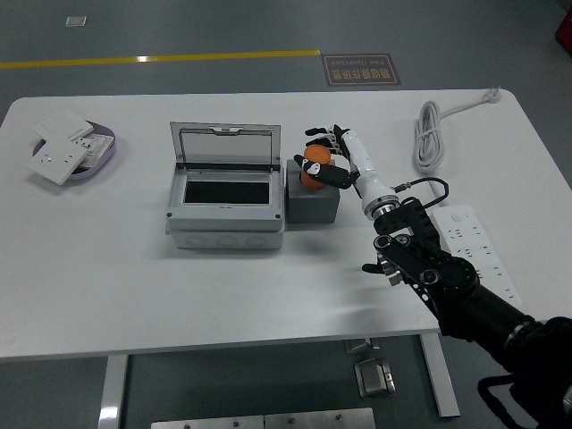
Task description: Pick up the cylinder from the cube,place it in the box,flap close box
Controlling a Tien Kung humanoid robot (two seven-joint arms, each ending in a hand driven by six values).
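An orange cylinder [312,172] stands on top of a dark grey cube [312,198], just right of the grey box [225,201]. The box's clear lid [226,147] stands open and upright at the back, showing a dark inside. My right hand [325,157] reaches in from the lower right, its black and white fingers open around the cylinder, thumb across its front. The cylinder still rests on the cube. My left arm is out of the picture.
A purple dish [93,154] holding white switch plates [59,152] sits at the far left. A coiled white cable [430,136] and a white power strip [474,243] lie at the right, close to my right forearm.
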